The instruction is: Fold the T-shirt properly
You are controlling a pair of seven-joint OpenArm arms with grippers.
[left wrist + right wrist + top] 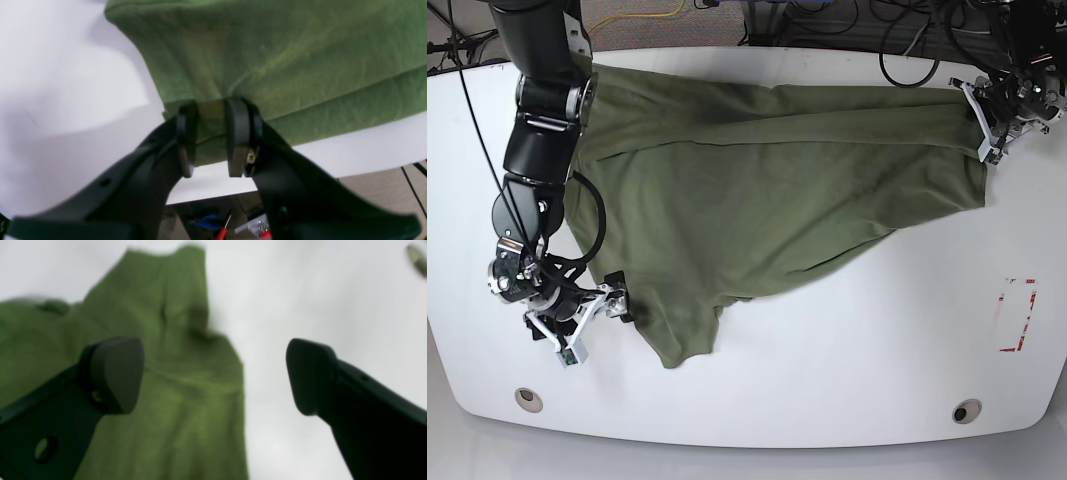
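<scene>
The olive-green T-shirt (pixel 767 190) lies spread and creased over the white table, with one part hanging down toward the front left (pixel 682 340). At the back right, my left gripper (pixel 980 122) holds the shirt's edge. The left wrist view shows that gripper (pixel 211 133) shut on a fold of the T-shirt (pixel 283 60) near the table's edge. My right gripper (pixel 619 298) is at the front left, beside the shirt's lower edge. In the blurred right wrist view this gripper (pixel 211 376) is open, one finger over the T-shirt (pixel 180 400) and the other over bare table.
The white table (pixel 857 350) has a round hole near each front corner (pixel 527 398) (pixel 967 411) and a red marking (pixel 1017 315) at the right. Cables lie behind the far edge (pixel 907 30). Past the table's edge, the left wrist view shows tools on the floor (pixel 213 223).
</scene>
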